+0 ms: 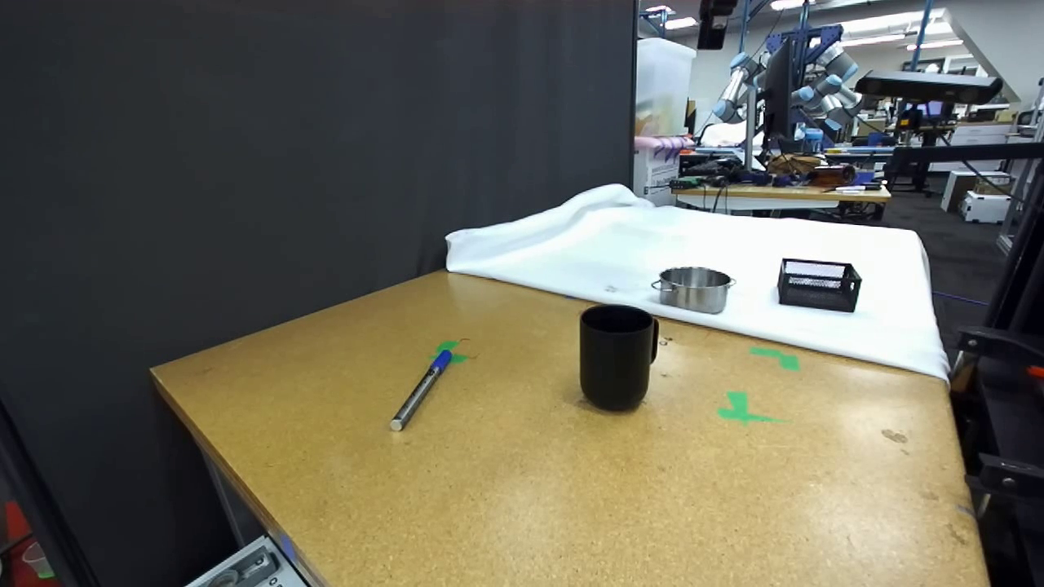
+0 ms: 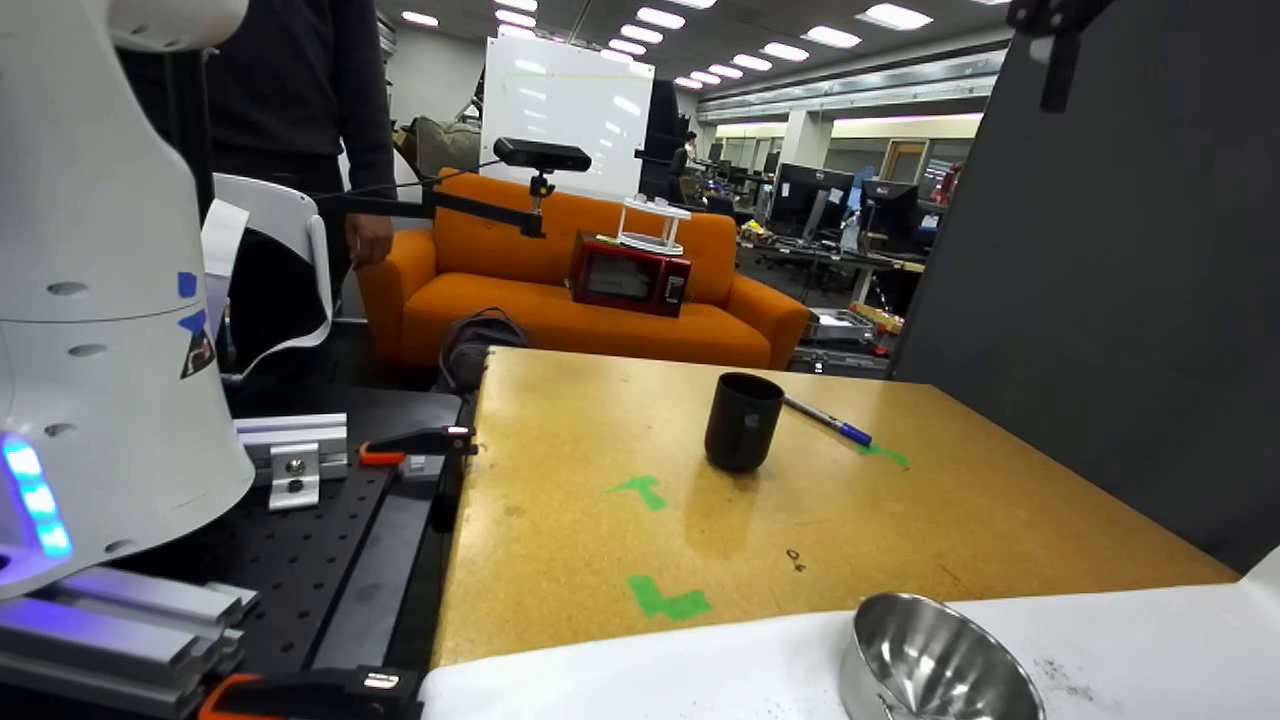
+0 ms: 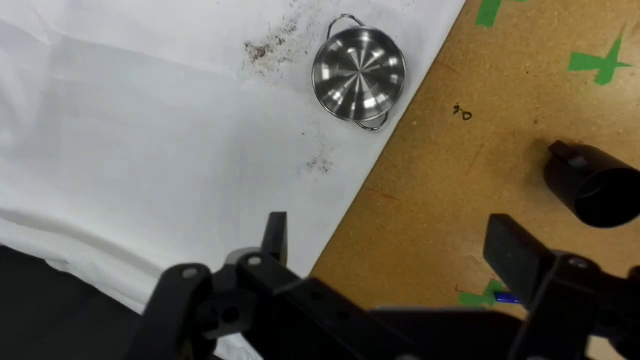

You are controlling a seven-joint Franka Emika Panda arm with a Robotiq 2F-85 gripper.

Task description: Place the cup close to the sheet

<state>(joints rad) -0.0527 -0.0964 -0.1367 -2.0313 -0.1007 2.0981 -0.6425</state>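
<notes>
In the wrist view the jaws stand wide apart. The black cylindrical mug with a side handle [image 3: 587, 180] is outside their span, off at picture right; the rumpled white cloth [image 3: 165, 125] spreads below their picture-left side, and a round, shiny steel pot [image 3: 359, 72] sits ahead of them.

In an exterior view the mug stands upright on the tan worktop [image 1: 522, 481], apart from the cloth; only there does a black mesh basket [image 1: 840, 297] show.

Only in an exterior view does an orange sofa [image 2: 540, 285] appear.

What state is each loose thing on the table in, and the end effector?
Sheet: spread out, creased, dark-specked
Cup: upright, uncovered, apart from the sheet
Pot: upright, lidless, on the sheet
Mesh basket: upright, open-topped, on the sheet
Marker: capped, lying flat
End effector: open, holding nothing
</notes>
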